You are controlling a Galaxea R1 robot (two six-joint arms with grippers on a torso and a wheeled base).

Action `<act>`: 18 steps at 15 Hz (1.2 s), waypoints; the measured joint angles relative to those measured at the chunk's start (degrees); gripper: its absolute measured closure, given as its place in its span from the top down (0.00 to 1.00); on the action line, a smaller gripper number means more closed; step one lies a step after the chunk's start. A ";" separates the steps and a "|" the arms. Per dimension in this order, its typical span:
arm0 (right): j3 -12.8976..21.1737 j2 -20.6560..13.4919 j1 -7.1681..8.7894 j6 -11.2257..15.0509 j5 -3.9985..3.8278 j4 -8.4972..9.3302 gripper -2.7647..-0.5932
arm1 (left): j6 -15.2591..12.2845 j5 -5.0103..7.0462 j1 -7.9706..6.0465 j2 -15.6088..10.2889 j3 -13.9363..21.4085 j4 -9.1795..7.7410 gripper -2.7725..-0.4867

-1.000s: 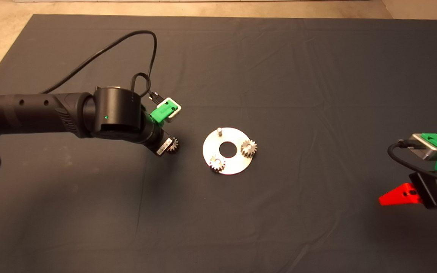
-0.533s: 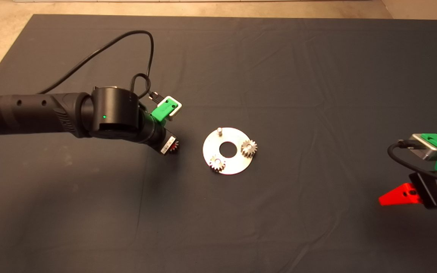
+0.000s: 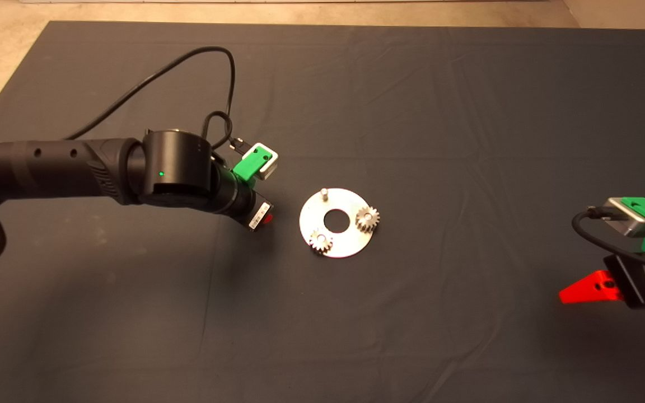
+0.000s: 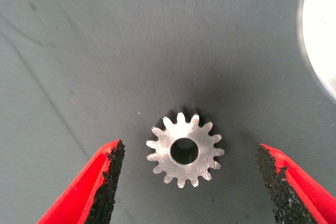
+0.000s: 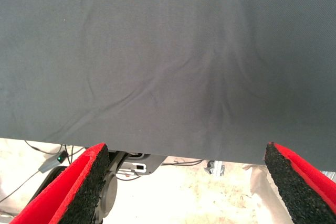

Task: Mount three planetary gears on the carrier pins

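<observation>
A dark mat [image 3: 412, 112] covers your table, with pale floor showing past its far edge. From above, you see the shiny disc [image 3: 338, 246] lying near the mat's middle, two planetary gears already seated on it: one [image 3: 367, 218] on the side toward the right arm, one [image 3: 320, 241] at the near-left rim. The third carrier pin [image 3: 324, 193] stands bare at the far-left rim. Your left gripper [image 3: 265, 217] reaches in from the left and hangs just beside the disc, its body hiding what lies under it. Your right gripper [image 3: 588, 291] waits at the lower right edge, well apart from the disc. In the left wrist view, the loose third gear [image 4: 184, 149] lies flat on the mat between your spread fingers [image 4: 107, 174], touching neither pad, and the disc's rim [image 4: 315, 40] shows at one corner. In the right wrist view, your right fingers [image 5: 86, 182] are spread wide over bare mat [image 5: 168, 51], with floor and cables beyond its edge.
</observation>
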 joint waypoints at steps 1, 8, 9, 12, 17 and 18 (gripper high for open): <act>0.00 0.00 0.00 0.00 0.00 0.00 0.74 | 0.05 -0.07 0.74 -0.10 -0.21 0.04 0.56; 0.00 0.00 0.00 0.00 0.09 0.00 0.74 | 0.36 -0.21 2.10 -0.63 -0.51 0.04 0.56; 0.00 0.00 0.00 0.00 0.10 0.00 0.74 | 0.73 -0.21 2.10 -0.64 -0.51 0.04 0.56; 0.00 -0.02 0.00 0.00 0.09 0.00 0.74 | 1.43 -0.29 2.10 -0.64 -1.06 0.04 0.56; 0.00 -0.02 0.00 0.00 0.10 0.00 0.74 | 1.43 -2.06 3.18 -0.60 -1.10 0.04 0.56; 0.00 -0.02 0.02 0.00 0.10 0.00 0.74 | 1.45 -2.27 3.43 -0.63 -1.10 0.04 0.53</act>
